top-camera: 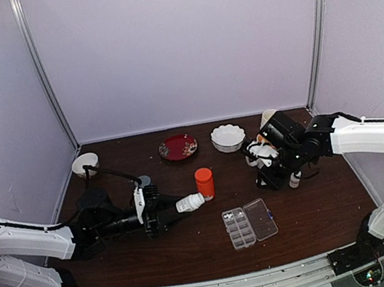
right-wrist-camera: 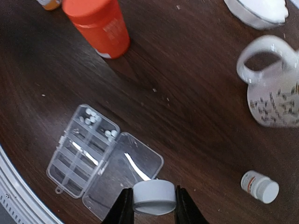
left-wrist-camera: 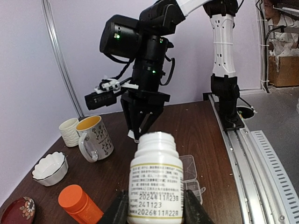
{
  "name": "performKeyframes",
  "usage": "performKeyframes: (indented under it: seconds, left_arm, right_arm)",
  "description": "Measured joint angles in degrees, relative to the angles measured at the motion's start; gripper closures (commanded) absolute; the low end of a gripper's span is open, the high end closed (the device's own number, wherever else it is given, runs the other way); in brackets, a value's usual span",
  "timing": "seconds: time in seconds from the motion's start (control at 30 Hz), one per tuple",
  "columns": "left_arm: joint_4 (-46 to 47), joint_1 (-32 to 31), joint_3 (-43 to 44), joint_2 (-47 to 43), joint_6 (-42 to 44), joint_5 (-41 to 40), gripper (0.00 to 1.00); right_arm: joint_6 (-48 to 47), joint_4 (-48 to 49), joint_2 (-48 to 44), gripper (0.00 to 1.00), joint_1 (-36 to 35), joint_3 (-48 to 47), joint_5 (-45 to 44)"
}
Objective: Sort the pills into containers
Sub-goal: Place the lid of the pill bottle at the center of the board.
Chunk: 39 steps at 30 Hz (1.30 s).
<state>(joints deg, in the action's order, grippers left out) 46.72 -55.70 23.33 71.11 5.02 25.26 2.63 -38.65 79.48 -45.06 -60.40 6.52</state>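
White pill bottle (left-wrist-camera: 155, 184) label, three printed lines readable: 2024年11月23日, 241123, 2026年11月22日, finer print above them too small to read, orange bottle (right-wrist-camera: 99, 25) lettering blurred, unreadable.

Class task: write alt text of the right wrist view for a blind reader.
The right gripper holds a white cap above a dark table, where an open clear pill box has pills in two end compartments. An orange bottle, a patterned mug and a small white bottle are nearby.

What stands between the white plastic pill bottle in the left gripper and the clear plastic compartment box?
Nothing visible. Only bare dark table lies between the white bottle and the clear box, its lid open; the orange bottle stands off that line.
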Motion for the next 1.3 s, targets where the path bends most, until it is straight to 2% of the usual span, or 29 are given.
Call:
performKeyframes:
  seconds: [0.2, 0.43, 0.5, 0.63, 0.73, 0.8, 0.97, 1.13, 1.3]
  left_arm:
    - [0.74, -0.20, 0.00, 4.17, -0.68, -0.61, 0.92]
    - [3.61, -1.29, 0.00, 10.49, -1.31, -1.07, 0.92]
    - [4.74, -1.70, 0.00, 12.35, -1.55, -1.22, 0.92]
    - [7.87, -2.36, 0.02, 15.89, -2.12, -1.44, 0.92]
    - [10.60, -2.51, 0.02, 18.10, -2.73, -1.49, 0.92]
    - [11.85, -2.54, 0.02, 19.04, -3.13, -1.49, 0.93]
    - [13.68, -2.56, 0.02, 19.37, -3.45, -1.51, 0.93]
    - [14.16, -2.67, 0.02, 19.69, -3.48, -1.49, 0.92]
    - [14.45, -2.91, 0.63, 19.67, -3.63, -1.49, 0.92]
  right_arm:
    - [8.20, -4.92, 3.85, 0.89, 4.63, 2.69, 0.02]
    - [9.90, -6.95, 11.85, 0.83, 5.35, 2.56, -2.36]
    - [9.92, -6.99, 12.90, 0.75, 5.68, 2.56, -2.84]
    - [9.84, -6.78, 13.92, 0.47, 6.75, 2.56, -4.04]
    - [10.05, -6.45, 14.21, 0.39, 6.97, 2.64, -4.44]
    - [9.77, -6.25, 13.84, 0.38, 7.08, 2.71, -4.76]
    - [9.77, -5.92, 9.44, 0.43, 7.06, 2.80, -4.55]
    - [10.08, -3.06, 2.03, 0.45, 5.38, 2.60, 2.80]
    - [12.52, 1.16, -0.50, 0.45, -0.76, 0.11, 9.05]
